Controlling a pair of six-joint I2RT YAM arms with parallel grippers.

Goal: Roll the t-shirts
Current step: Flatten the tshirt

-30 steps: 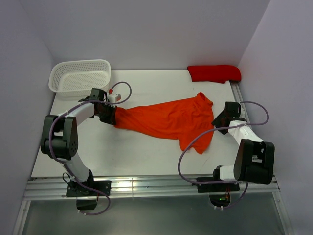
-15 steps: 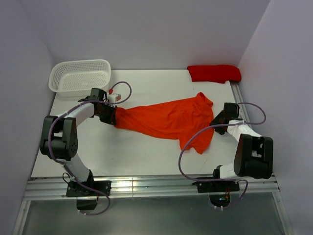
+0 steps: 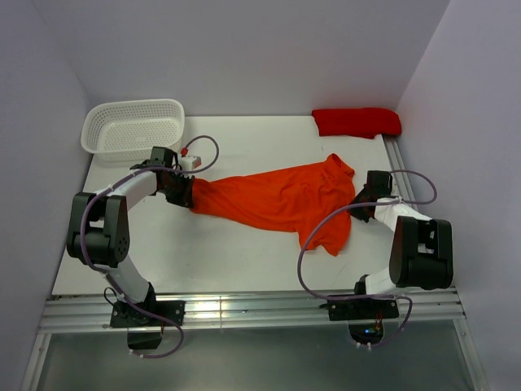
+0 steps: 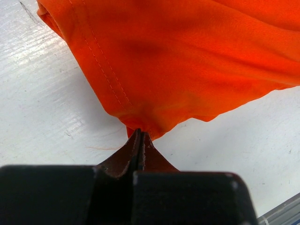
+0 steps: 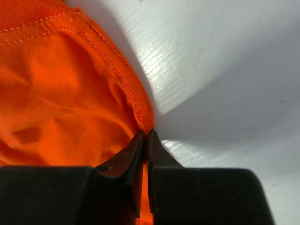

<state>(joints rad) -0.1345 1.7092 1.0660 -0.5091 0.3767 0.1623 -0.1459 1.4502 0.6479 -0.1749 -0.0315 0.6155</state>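
**A:** The orange t-shirt (image 3: 277,199), where is it from the basket (image 3: 130,147)?

**B:** To the basket's right and nearer the arms, lying stretched out and rumpled. The red t-shirt (image 3: 356,122) sits bunched well to the basket's right.

**A:** And the grippers?

**B:** The left gripper (image 4: 139,133) pinches the cloth end nearest the basket. The right gripper (image 5: 146,133) is nipped on the hem at the end farthest from it.

**A:** How will it handle?

**B:** I'd judge it light and limp, so it will sag. The stitched hems look like the surest hold.
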